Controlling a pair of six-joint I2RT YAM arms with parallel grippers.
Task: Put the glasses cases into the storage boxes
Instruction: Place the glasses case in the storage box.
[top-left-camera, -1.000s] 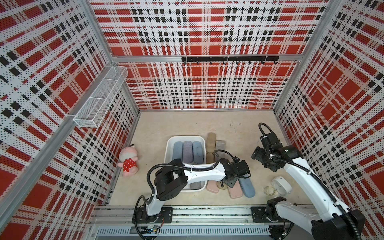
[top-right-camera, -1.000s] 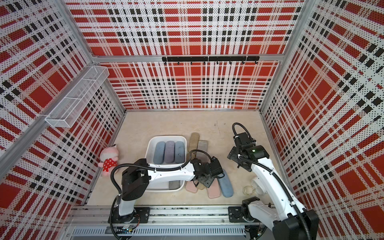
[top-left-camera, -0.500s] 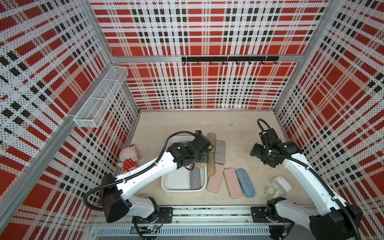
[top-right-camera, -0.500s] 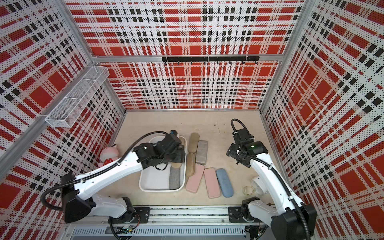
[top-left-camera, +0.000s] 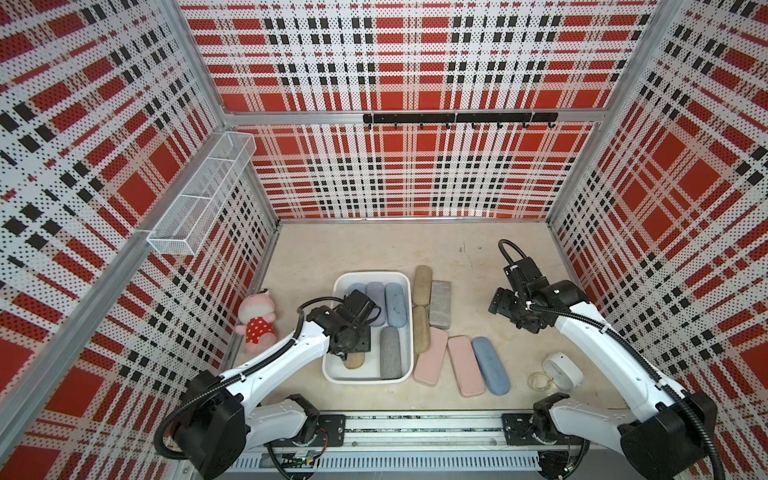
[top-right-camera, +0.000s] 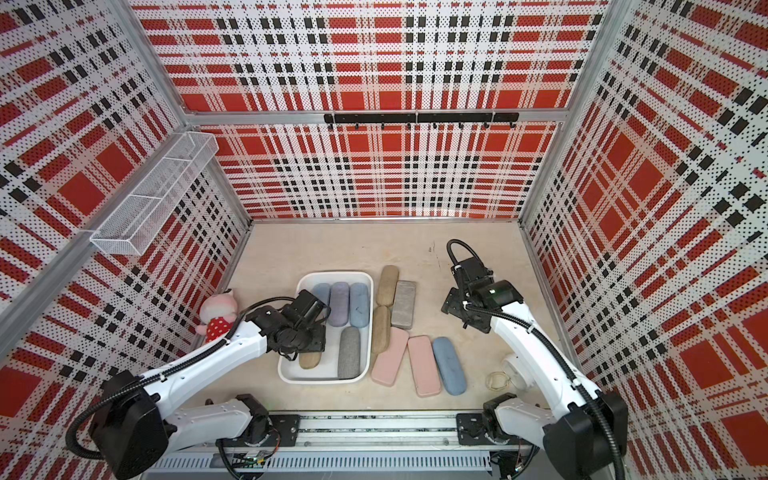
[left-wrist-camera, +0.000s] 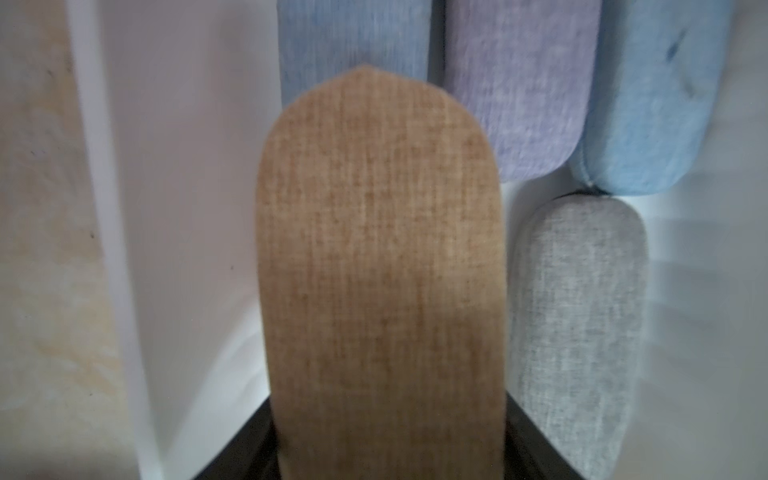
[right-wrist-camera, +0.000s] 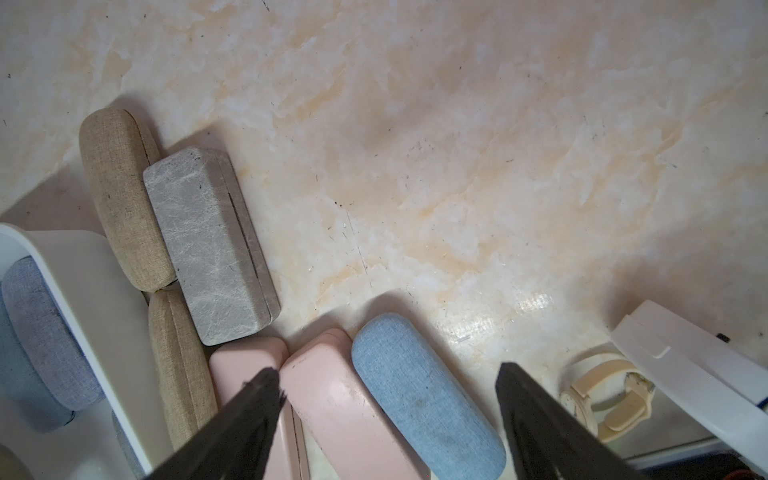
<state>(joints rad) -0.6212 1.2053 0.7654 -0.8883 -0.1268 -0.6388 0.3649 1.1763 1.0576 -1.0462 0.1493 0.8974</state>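
The left gripper (top-left-camera: 350, 347) is clamped on one end of a tan woven-fabric case (left-wrist-camera: 380, 270) with a rounded tip, at the 7 o'clock corner of the white tub (top-left-camera: 365, 274). Inside the tub, a blue case (top-left-camera: 355, 289), lavender case (top-left-camera: 375, 299) and light-blue case (top-left-camera: 395, 303) lie side by side at 12 o'clock, with a grey case (top-left-camera: 390, 352) at 5 o'clock. At the tub's 3 o'clock lie two tan cases (top-left-camera: 423, 280), a boxy grey case (top-left-camera: 439, 298), two flat pink cases (top-left-camera: 431, 359) and a denim-blue case (top-left-camera: 490, 371). The right gripper (right-wrist-camera: 386, 370) hangs spread wide and empty. The beige marbled tabletop (top-left-camera: 374, 245) is enclosed by perforated walls (top-left-camera: 415, 166) in red, black and white plaid.
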